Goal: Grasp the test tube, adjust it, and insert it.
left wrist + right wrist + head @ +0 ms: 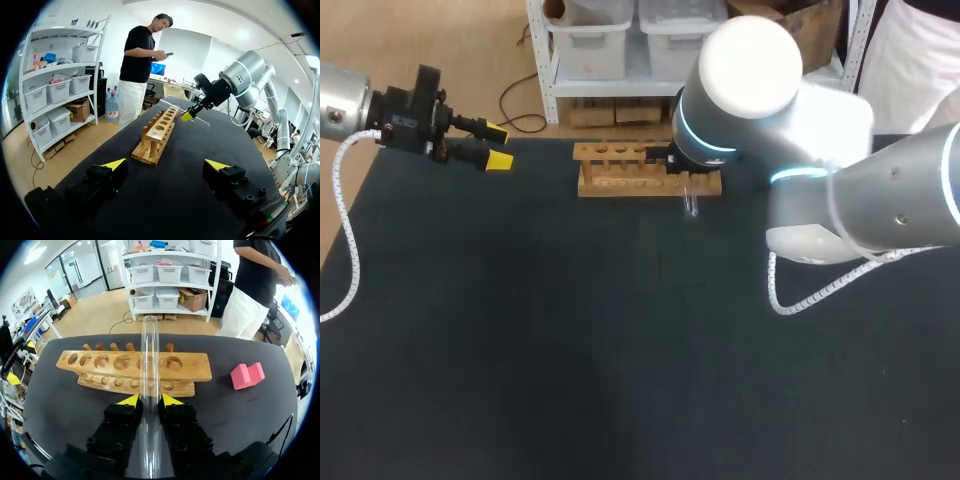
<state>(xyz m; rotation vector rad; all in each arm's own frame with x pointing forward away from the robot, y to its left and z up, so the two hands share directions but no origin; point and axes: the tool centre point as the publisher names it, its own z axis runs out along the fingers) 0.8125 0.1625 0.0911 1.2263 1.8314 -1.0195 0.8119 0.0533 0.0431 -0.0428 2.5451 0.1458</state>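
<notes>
across almost the whole head view spreads the dark table, the biggest thing we see. next in size is our right arm, a thick grey and white arm that comes in from the right edge of the frame and bends toward the upper middle, where its wrist covers the right end of the wooden rack. our left arm enters at the upper left corner and hangs over the table's far left edge, well apart from the rack.

the rack stands near the table's far edge, in the upper middle of the frame: a long top plate with a row of round holes over a lower base plate. from the right wrist view we count its holes running across just ahead of our fingers.

our left gripper points toward the rack with its yellow tips spread wide and nothing between them; the left wrist view shows the same broad gap, the rack lying well ahead of it.

our right gripper has its two yellow tips pressed against the test tube from both sides. the clear tube runs out ahead of the fingers and crosses over the rack's top plate, over the second hole from its right end. in the left wrist view it is a thin tilted line at the rack's far end, not upright.

smallest is a pink block, resting on the table beside the rack's end, apart from it
</notes>
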